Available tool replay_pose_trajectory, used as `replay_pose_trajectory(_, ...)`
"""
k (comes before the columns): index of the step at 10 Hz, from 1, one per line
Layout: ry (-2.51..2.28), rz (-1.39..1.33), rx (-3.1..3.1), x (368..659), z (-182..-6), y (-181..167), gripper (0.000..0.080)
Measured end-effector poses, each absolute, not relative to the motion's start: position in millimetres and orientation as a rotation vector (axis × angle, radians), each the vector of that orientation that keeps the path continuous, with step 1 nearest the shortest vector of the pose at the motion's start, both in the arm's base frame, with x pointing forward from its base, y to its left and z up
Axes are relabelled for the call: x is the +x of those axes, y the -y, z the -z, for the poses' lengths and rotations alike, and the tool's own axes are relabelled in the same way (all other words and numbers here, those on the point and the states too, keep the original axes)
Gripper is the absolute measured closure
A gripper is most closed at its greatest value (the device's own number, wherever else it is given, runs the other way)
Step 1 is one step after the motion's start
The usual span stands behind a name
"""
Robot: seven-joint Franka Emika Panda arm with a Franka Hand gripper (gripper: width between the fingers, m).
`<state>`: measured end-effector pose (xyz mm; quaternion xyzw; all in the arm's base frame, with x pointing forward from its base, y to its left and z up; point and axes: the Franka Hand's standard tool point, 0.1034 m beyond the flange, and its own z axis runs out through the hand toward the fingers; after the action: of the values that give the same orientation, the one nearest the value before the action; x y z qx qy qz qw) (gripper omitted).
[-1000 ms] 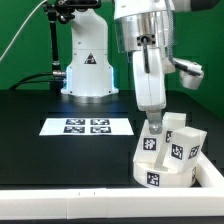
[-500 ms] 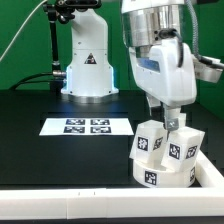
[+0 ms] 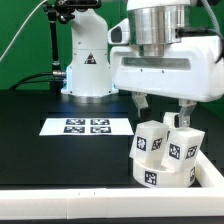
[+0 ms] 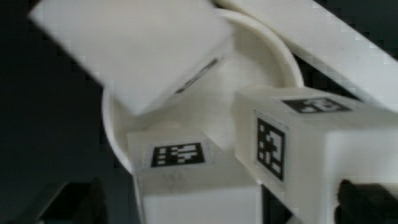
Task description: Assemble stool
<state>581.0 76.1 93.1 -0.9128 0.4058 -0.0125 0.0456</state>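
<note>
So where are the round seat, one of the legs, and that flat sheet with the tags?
seat [image 3: 160, 176], exterior view, front wall.
leg [image 3: 150, 141], exterior view, tagged face.
marker board [image 3: 87, 126], exterior view, middle.

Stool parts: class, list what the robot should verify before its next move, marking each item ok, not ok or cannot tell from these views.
1. Gripper open above the parts: ok, fingers apart.
2. Gripper holding nothing: ok.
3. Legs standing upright on the seat: not ok, tilted.
4. Legs fully screwed into their sockets: cannot tell, joints hidden.
5. Seat against the border rail corner: cannot tell.
6. Marker board unobstructed: ok.
</note>
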Motion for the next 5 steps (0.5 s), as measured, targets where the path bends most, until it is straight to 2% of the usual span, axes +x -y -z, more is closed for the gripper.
replay_pose_trajectory(2, -0.933, 0.066, -2.906, 586.2, -97.7, -75.0, 0.0150)
replay_pose_trajectory(5, -0.741, 0.080, -2.966, 587.3, -98.0, -68.4, 0.0150)
